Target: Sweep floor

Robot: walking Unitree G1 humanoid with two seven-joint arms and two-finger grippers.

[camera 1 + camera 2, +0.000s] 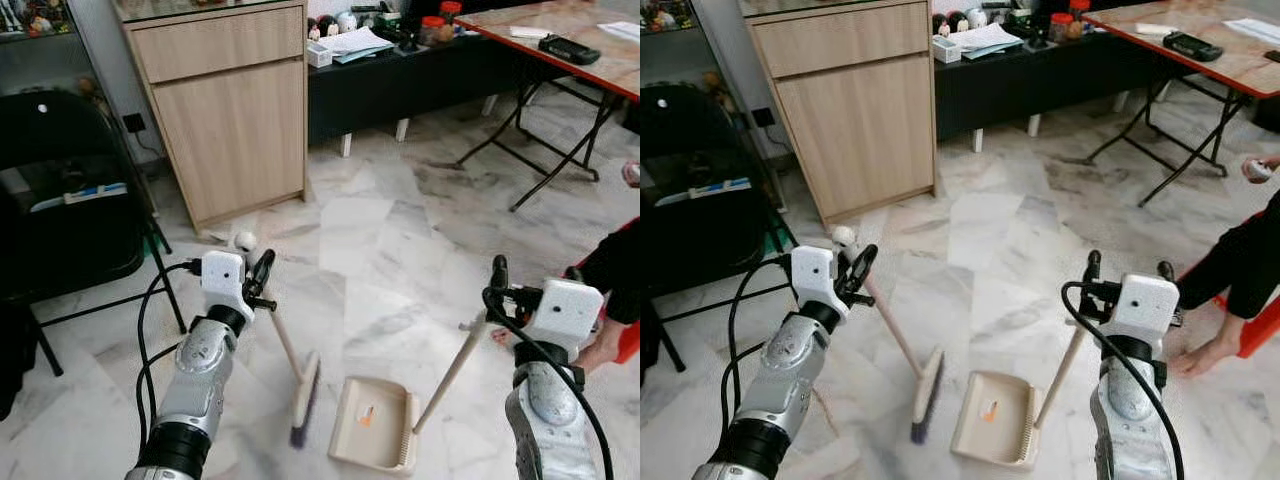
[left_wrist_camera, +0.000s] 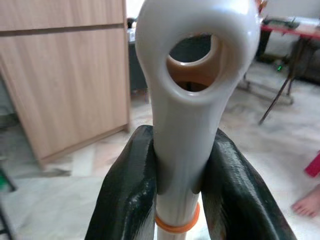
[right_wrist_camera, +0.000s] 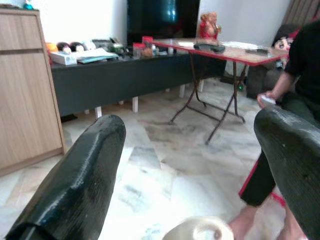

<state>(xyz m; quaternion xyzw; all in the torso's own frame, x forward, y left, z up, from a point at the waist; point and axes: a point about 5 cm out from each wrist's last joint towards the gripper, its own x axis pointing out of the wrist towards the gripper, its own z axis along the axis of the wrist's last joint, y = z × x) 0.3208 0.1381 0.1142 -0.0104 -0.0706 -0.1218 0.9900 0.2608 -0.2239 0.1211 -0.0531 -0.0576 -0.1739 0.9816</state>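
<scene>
Left pincer (image 1: pixel 262 283) pinches the broom (image 1: pixel 303 392) handle's top; bristles rest on the floor (image 1: pixel 400 230) beside the dustpan (image 1: pixel 378 423). Right pincer (image 1: pixel 1126 270) spread. Broom judged light, stiff, smooth-handled.

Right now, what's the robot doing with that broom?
The robot is sweeping the marble floor. Its left hand is shut on the top of the broom handle, with the bristles resting on the floor beside a beige dustpan. Its right hand is open above the top of the dustpan's handle, not yet squeezing it. A small orange scrap lies in the pan. A person sits nearby on the right.
</scene>
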